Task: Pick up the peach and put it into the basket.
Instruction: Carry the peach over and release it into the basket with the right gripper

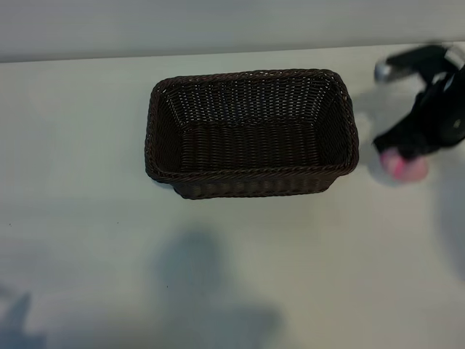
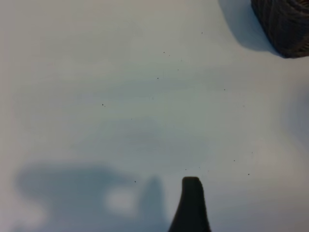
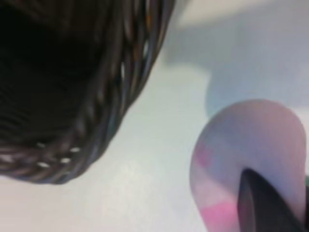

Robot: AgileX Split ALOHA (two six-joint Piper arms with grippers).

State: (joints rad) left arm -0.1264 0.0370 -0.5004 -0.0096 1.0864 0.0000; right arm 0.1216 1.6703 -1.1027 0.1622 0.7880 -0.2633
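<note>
Right gripper (image 1: 404, 161) above table's right side, fingers closed around peach (image 1: 405, 167), just right of wicker basket (image 1: 251, 182). Step: grasp appears made, lift under way. Next: raise clear of braided rim, carry left over basket, release. Left gripper (image 2: 191, 203) idle, open.

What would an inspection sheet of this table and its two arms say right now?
Surface: plain pale table, only shadows on it.
Job's things: peach right of the basket, outside it; basket holds nothing.
Clutter: nothing seen.
Grippers: right tool at the peach, a dark finger against its skin; the peach is gripped and lifted. Left tool out of the exterior view; one fingertip shows above bare table.
Cables: nothing seen.
Surroundings: pale wall strip behind the table.
</note>
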